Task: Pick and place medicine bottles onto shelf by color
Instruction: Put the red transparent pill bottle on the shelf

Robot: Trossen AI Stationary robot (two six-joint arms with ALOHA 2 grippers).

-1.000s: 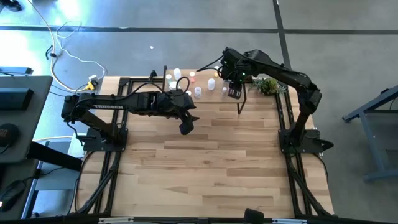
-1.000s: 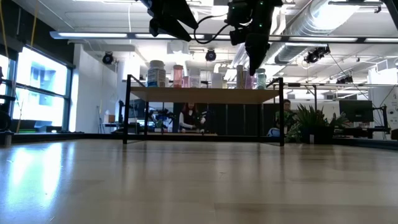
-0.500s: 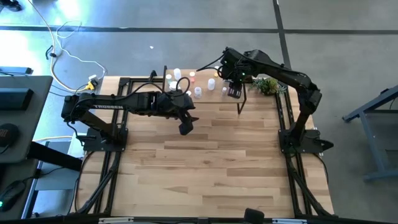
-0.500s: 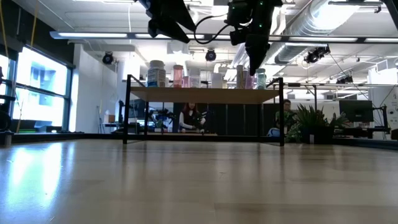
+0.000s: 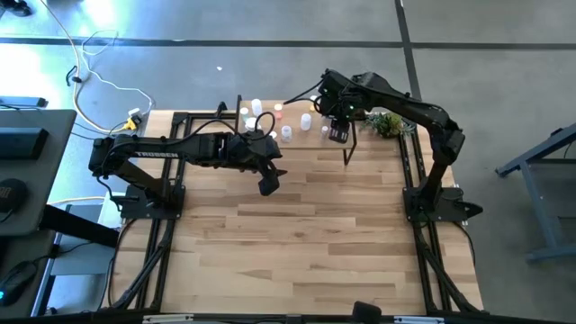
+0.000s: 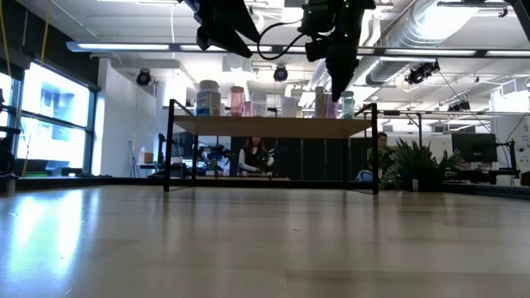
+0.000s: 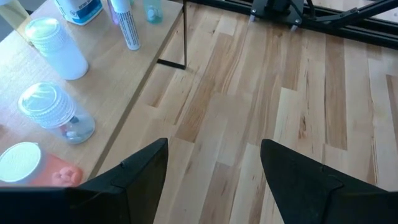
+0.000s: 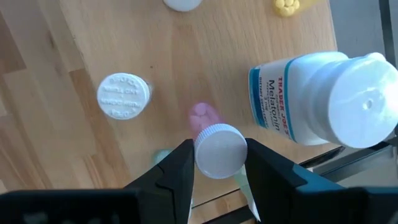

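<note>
High view: the right pincer hides part of the shelf on the bench. Left wrist view: the left pincer gapes empty. Right wrist view: the right pincer's fingers flank a white-capped bottle; contact unclear.

Between my right fingers: a ribbed white plastic cap, matt. Beyond them, a glossy white plastic bottle with paper label on a smooth light-wood shelf. Ahead of my left fingers, satin plank tabletop; thin black metal shelf leg.
</note>
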